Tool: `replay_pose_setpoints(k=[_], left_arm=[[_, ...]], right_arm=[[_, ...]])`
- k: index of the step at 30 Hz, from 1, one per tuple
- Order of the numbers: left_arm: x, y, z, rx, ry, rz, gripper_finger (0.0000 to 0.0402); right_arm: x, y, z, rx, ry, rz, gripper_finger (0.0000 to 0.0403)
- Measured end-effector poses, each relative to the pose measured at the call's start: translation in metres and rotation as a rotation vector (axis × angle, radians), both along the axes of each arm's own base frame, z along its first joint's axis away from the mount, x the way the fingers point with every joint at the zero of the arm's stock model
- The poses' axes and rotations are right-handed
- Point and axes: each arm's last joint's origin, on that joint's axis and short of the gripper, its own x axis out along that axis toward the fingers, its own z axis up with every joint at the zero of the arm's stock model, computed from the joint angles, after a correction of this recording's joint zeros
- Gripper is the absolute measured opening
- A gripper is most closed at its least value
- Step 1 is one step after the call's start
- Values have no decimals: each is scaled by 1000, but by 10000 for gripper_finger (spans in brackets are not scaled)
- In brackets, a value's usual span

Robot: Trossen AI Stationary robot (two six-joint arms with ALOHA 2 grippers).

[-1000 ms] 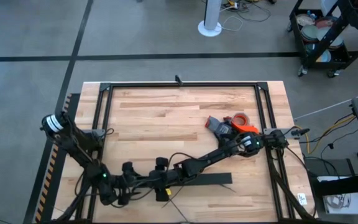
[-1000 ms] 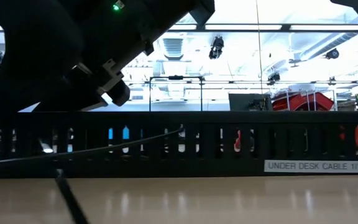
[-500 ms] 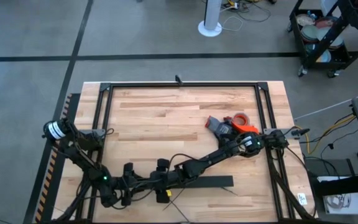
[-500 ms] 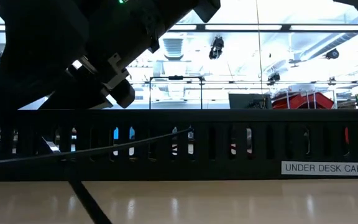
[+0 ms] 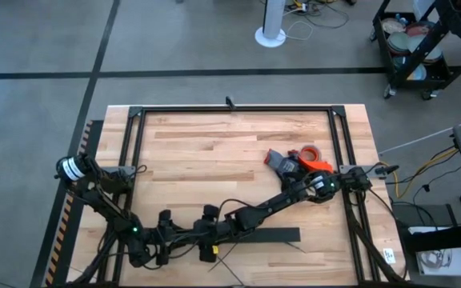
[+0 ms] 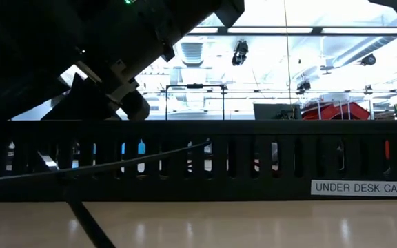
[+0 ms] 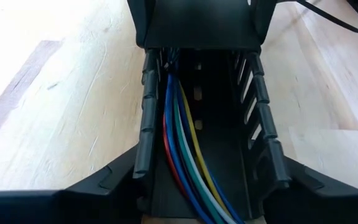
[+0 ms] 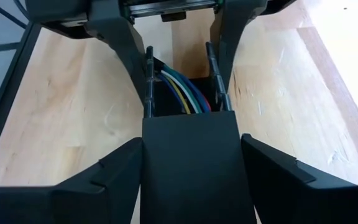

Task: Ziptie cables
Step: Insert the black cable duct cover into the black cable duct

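With both sets of fingers straddling the black duct, left gripper and right gripper wide around its walls, the cables lie loose inside: thin, limp, light; I'd cinch mid-run, where they lie bunched

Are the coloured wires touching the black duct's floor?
Touching: in the left wrist view, the wires lie inside the black duct, resting along its floor with no visible gap.
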Motion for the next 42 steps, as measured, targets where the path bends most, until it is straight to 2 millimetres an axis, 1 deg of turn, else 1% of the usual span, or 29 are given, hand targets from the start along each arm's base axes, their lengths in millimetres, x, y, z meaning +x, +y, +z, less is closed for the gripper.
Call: replay_pose_setpoints(k=[5, 8, 11, 14, 17, 20, 24, 28, 31, 35, 42], left_arm=[[0, 0, 0, -5, -2, -2, 227], [0, -1, 0, -1, -2, -6, 234], [-1, -1, 0, -3, -1, -8, 228], [-1, -1, 0, -8, -4, -7, 224], [-1, -1, 0, -5, -7, -6, 228], [-2, -1, 0, -4, -7, -6, 233], [-2, -1, 0, -3, -7, -6, 225], [-2, -1, 0, 1, -7, -6, 226], [-2, -1, 0, 3, -6, -8, 231], [-2, -1, 0, -1, -7, -5, 226], [-3, 0, 2, -31, -9, 8, 229]], right_arm=[[-1, 0, 4, 4, 3, -5, 221], [0, -1, 4, 9, -10, -7, 226], [-1, -2, 2, 5, 13, -29, 230], [-4, 2, 5, -12, 25, -18, 232], [-5, 8, 7, -54, -7, 8, 232], [-4, 9, 7, -67, -19, 20, 229], [-3, 6, 3, -64, -19, 24, 221], [-1, 6, -1, -39, -29, 16, 226], [2, 8, -1, -21, -54, 67, 226], [4, 9, 0, -12, -63, 98, 219], [5, 9, 1, 15, -51, 191, 230]])
